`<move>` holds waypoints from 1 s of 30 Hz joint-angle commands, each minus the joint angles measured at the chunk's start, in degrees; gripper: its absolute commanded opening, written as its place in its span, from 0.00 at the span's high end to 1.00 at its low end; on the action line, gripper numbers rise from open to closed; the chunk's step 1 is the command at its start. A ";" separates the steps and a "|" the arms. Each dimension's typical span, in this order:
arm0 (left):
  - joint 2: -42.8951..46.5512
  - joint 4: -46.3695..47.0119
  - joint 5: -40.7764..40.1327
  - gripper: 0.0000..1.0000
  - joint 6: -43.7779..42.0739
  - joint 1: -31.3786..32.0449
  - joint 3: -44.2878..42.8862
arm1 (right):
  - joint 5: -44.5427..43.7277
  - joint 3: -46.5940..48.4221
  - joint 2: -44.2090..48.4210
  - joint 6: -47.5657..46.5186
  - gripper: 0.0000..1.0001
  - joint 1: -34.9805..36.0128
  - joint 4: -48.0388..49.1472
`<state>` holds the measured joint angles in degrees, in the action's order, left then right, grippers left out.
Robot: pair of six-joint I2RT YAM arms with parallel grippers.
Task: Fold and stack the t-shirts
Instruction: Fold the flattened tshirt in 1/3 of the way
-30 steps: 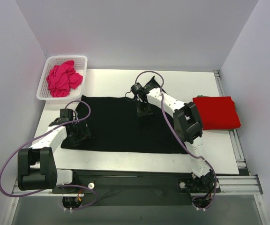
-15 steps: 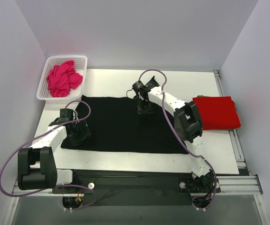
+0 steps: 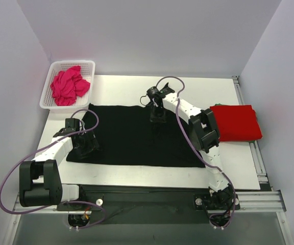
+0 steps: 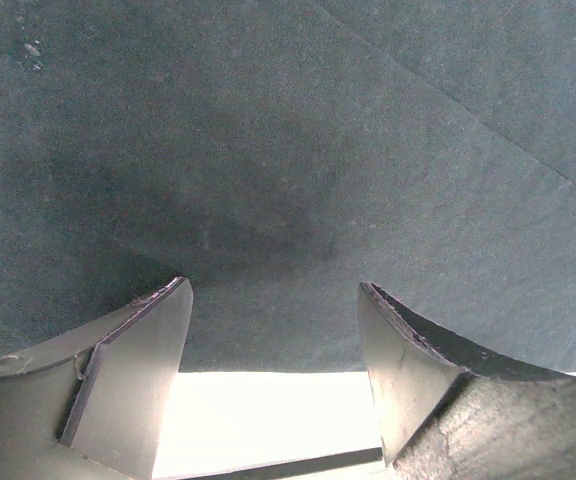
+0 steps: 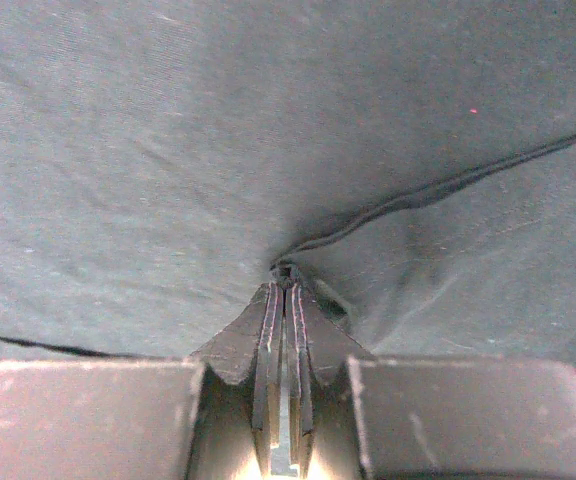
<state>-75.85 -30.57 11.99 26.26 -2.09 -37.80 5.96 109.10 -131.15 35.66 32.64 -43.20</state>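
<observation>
Black t-shirt point(image 3: 131, 138) lies spread flat across the middle of the table point(image 3: 137, 87), reaching almost from the left side to the right arm.

At its near left edge sits the left gripper point(image 4: 273, 290). Its jaws stand wide apart over the hem and hold nothing, and bare tabletop shows between them just past the cloth. Whether the tips press on the fabric cannot be told.

Farther in, toward the shirt's far edge and right of centre, the right gripper point(image 5: 285, 270) is clamped tight on a small pinch of the black cloth, with wrinkles running out from its tips.

The step in hand looks like taking hold for a fold. To do it well, the left jaws should probably close on the hem before either arm lifts. Both arms should then rise together and keep the cloth taut between them, so the fold lands straight and not bunched. A pinch this thin may slip, so a slow lift seems wise.

On the right, well apart from both grippers, the red t-shirt point(image 3: 236, 122) rests as a neat folded square.

At the far left corner the white mesh basket point(image 3: 70, 63) holds the magenta-pink t-shirt point(image 3: 68, 87), crumpled in a heap and not yet folded.
</observation>
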 commanded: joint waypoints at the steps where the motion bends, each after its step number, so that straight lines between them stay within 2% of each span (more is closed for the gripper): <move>1: -0.26 1.04 0.75 0.22 -0.86 -0.28 -1.66 | 0.99 2.26 -0.95 2.31 1.00 -0.04 -0.75; 24: -0.87 0.95 0.58 0.22 -0.86 -0.28 -1.75 | 6.44 2.35 -2.79 7.15 1.00 -2.06 3.30; 27: -0.79 0.95 0.58 0.22 -1.04 -0.29 -1.84 | 7.14 2.87 -2.27 6.00 0.79 -2.06 3.39; 28: -0.61 0.86 0.58 0.22 -1.12 -0.29 -1.84 | 7.23 3.05 -1.48 5.65 0.59 -2.14 3.47; 30: -0.52 0.86 0.58 0.22 -1.12 -0.28 -1.92 | 6.53 3.66 -0.43 3.81 0.41 -1.97 3.74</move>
<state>-76.01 -30.61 11.99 26.26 -2.09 -37.91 12.91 110.28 -133.08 41.54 30.74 -38.70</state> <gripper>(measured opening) 0.781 0.544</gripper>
